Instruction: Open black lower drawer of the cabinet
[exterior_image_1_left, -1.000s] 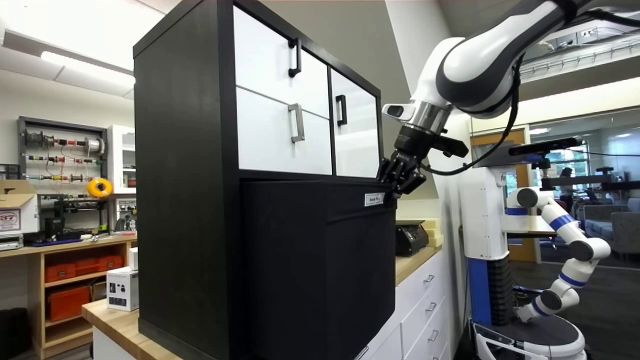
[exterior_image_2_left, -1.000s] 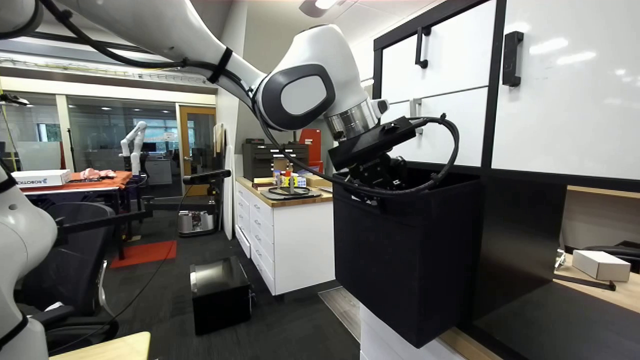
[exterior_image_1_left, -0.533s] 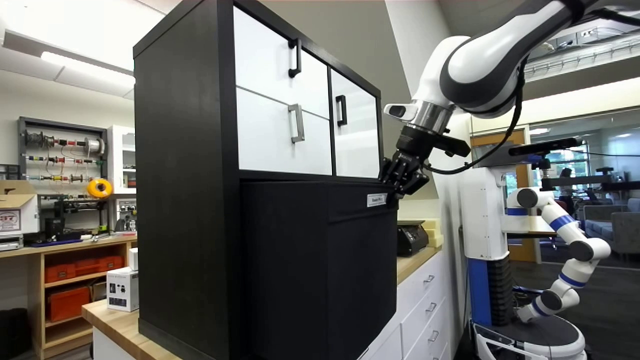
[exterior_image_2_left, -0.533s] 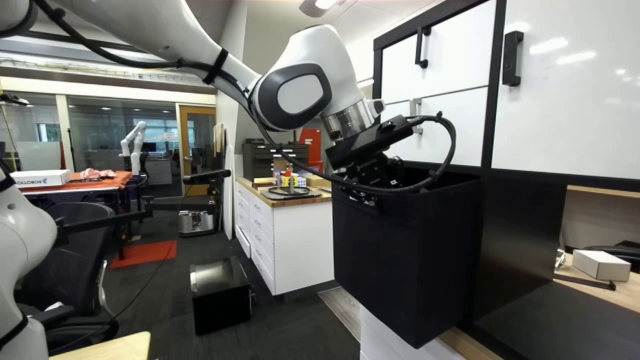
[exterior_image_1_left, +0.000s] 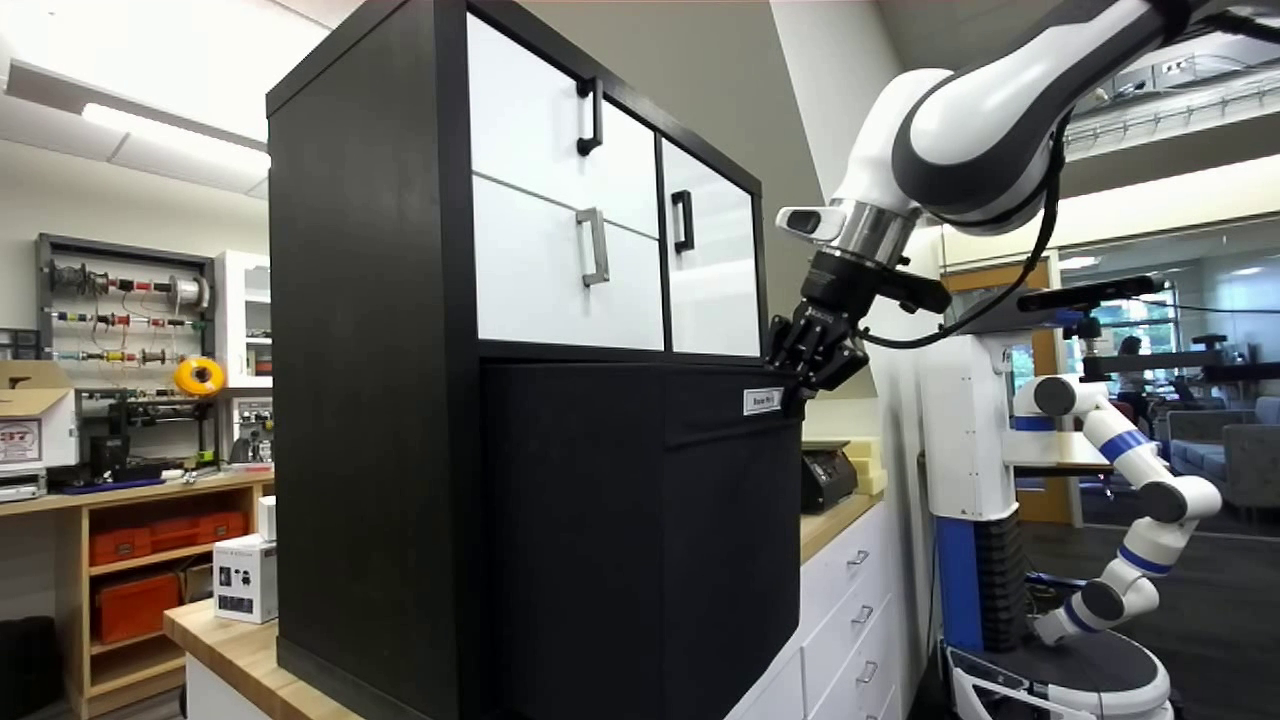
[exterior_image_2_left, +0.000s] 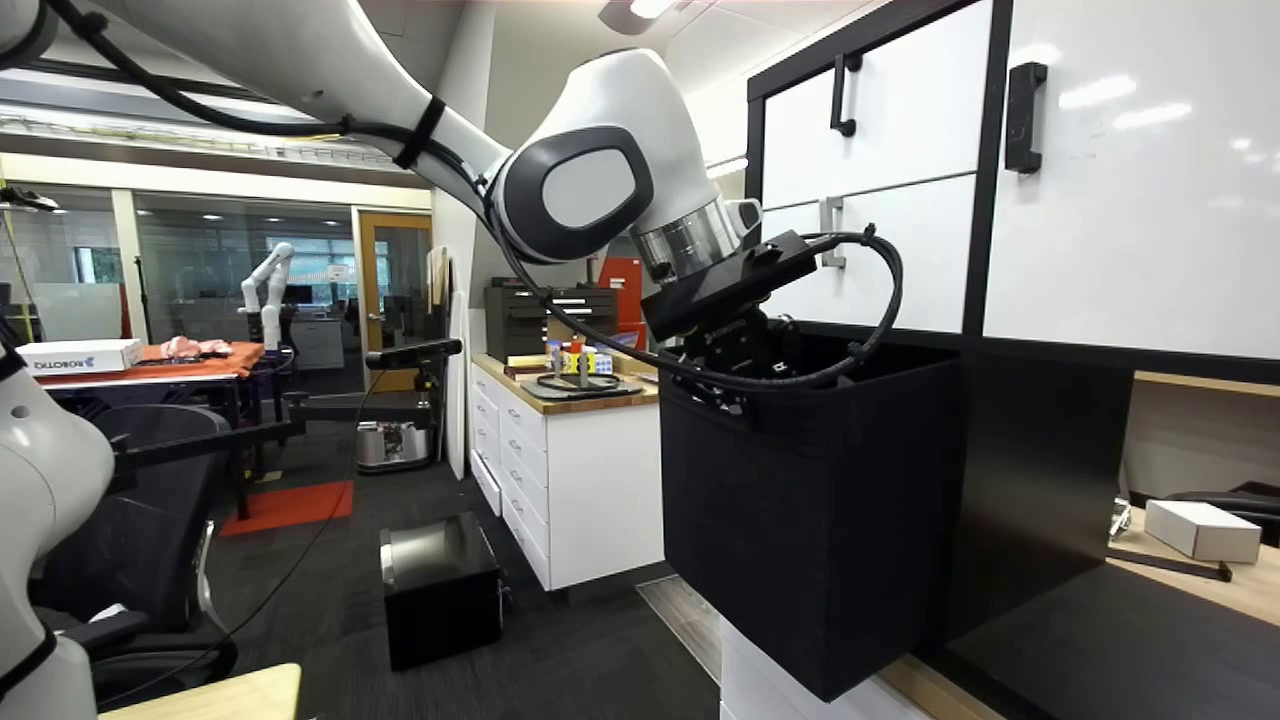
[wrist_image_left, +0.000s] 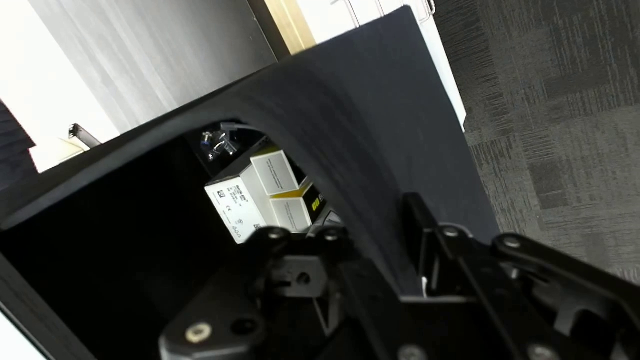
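The black lower drawer (exterior_image_1_left: 735, 530) sticks out from the front of the cabinet (exterior_image_1_left: 360, 350). It also shows in the wrist view (wrist_image_left: 400, 125) and hangs out past the counter in an exterior view (exterior_image_2_left: 760, 510). A small pale label (exterior_image_1_left: 762, 400) is near its top edge. My gripper (exterior_image_1_left: 800, 372) is at the top rim of its front panel, tilted downward. In the wrist view my gripper (wrist_image_left: 384, 240) has one finger against the outer face and the other inside. The rim is pinched between them and bows there. The inner fingertip is hidden by the panel.
Several small boxes (wrist_image_left: 237, 212) lie inside the drawer. White upper fronts with black handles (exterior_image_2_left: 845, 95) and a silvery handle (exterior_image_1_left: 594, 245) are above it. A white counter unit (exterior_image_2_left: 600, 490) stands behind. A black box (exterior_image_2_left: 440, 590) is on the floor. A cable loops round my wrist.
My gripper and the black drawer have moved together a little farther out from the cabinet. The label has shifted outward with them. The upper fronts have not moved.
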